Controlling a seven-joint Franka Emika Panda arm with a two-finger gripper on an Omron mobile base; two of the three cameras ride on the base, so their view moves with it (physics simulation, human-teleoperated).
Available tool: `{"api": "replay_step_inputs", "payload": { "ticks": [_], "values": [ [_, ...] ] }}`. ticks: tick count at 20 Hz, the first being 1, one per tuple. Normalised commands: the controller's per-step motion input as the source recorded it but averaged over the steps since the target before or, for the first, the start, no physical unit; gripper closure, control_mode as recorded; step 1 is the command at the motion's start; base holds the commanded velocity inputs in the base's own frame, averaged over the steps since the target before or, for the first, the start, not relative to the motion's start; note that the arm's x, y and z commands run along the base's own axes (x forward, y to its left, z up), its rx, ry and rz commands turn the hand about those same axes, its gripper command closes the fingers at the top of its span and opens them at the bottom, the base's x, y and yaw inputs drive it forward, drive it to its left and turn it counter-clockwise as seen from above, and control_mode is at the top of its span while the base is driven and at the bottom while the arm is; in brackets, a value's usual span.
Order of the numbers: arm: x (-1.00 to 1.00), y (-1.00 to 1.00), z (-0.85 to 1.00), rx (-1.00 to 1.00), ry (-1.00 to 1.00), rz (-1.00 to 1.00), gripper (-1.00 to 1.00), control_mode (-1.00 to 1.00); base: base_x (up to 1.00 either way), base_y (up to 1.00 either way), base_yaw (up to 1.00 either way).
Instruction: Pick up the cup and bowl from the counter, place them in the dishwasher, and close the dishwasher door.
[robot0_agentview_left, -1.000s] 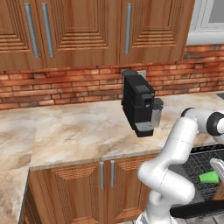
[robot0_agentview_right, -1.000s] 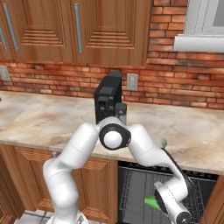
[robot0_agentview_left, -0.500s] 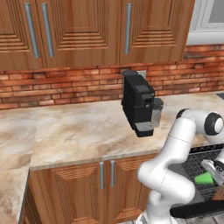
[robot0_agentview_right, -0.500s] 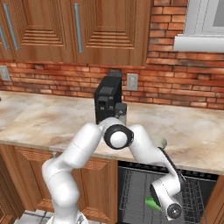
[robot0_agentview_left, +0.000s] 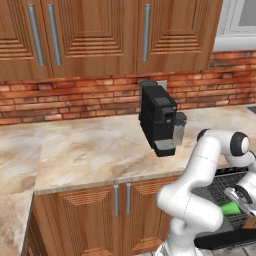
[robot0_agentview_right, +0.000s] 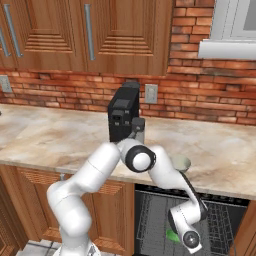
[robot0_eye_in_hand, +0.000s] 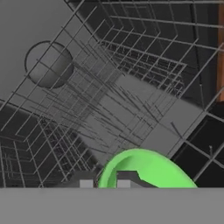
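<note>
1. Lower than a second ago, the arm has carried the cup deeper into the dishwasher; the forearm now reaches well below the counter edge.
2. The tool grips the cup by its rim, over the wire rack.
3. The bowl waits on the counter, just right of the coffee machine.
4. Best to settle the cup between rack wires, upright, before letting go, so it cannot tip.
</note>
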Motion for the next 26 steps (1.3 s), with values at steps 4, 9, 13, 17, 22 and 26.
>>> {"api": "replay_step_inputs", "payload": {
  "ticks": [4, 9, 13, 17, 22, 26],
  "values": [
    [0.01, 0.0, -0.42, -0.09, 0.0, 0.0, 1.0, -1.0, 0.0, 0.0, 0.0],
    [0.0, 0.0, -0.35, -0.07, 0.0, 0.0, -1.0, -1.0, 0.0, 0.0, 0.0],
    [-0.04, 0.0, 0.05, -0.01, -0.01, 0.0, -1.0, -1.0, 0.0, 0.0, 0.0],
    [-0.2, 0.0, 0.37, 0.0, -0.06, -0.02, -1.0, -1.0, 0.0, 0.0, 0.0],
    [-0.16, 0.0, 0.4, 0.0, -0.05, -0.02, -1.0, -1.0, 0.0, 0.0, 0.0],
    [-0.24, 0.0, 0.52, 0.0, -0.05, 0.0, -1.0, -1.0, 0.0, 0.0, 0.0]
  ]
}}
